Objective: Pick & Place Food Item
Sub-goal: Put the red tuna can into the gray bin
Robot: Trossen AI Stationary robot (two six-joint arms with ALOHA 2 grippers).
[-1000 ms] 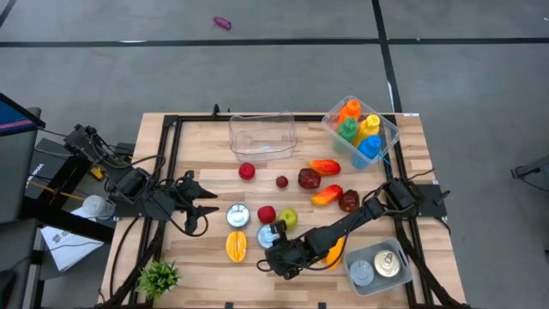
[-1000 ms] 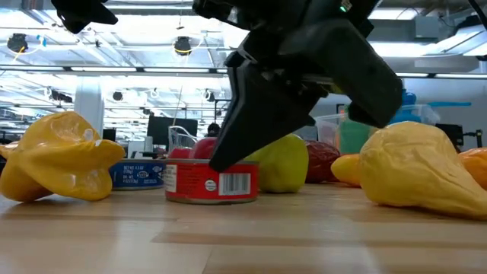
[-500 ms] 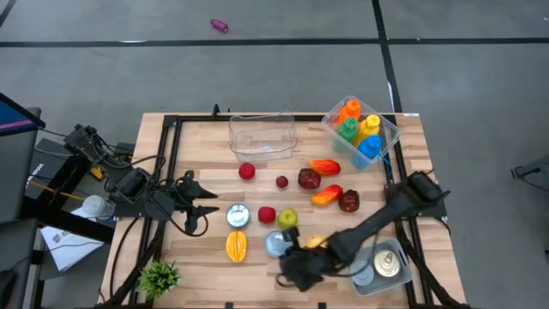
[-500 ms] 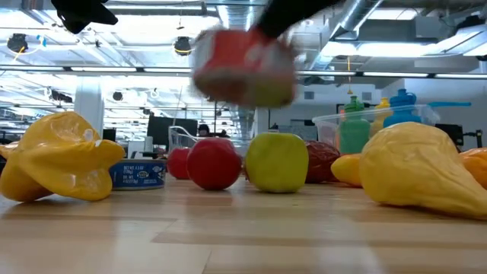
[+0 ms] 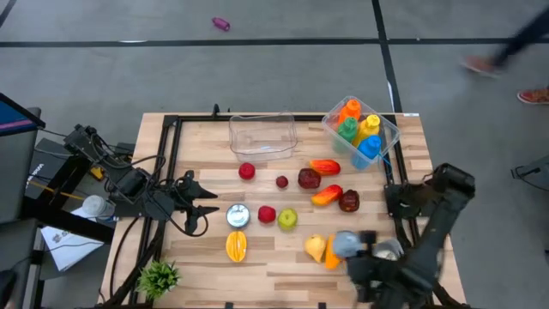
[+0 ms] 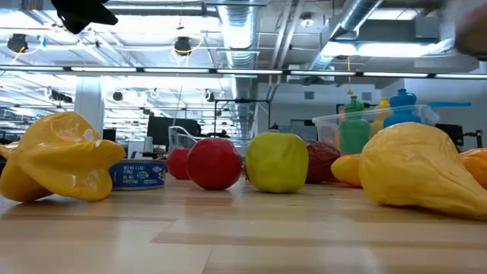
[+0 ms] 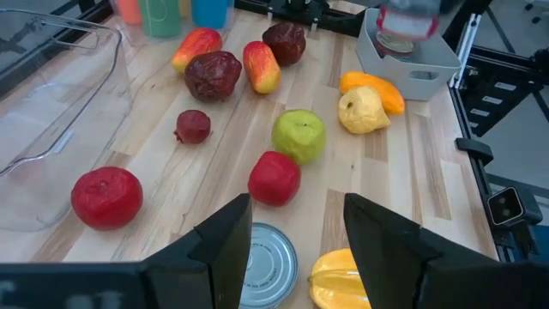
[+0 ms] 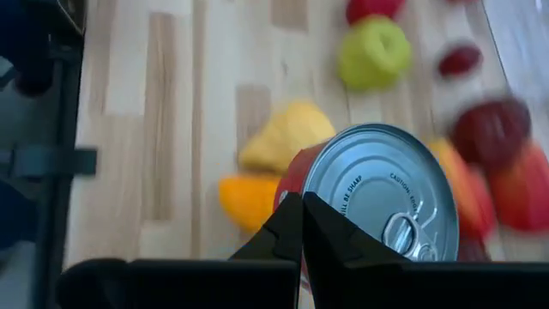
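Right end effector [image 8: 302, 225] gripping red can [image 8: 377, 193]

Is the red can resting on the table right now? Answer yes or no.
No: the right wrist view shows the red can pinched at its rim by the right gripper, held above the wooden table.

At the counter's [image 5: 283, 257] far edge I see a clear plastic tub [image 5: 262, 136], with nothing in it. Near it, at the far right corner, a second clear bin [image 5: 393, 131] holds coloured bottles [image 5: 349, 112]. A small green plant [image 5: 159, 276] sits at the near left corner. Out on the grey floor lie a pink object [image 5: 222, 23] and a person's blurred shoes [image 5: 533, 94].
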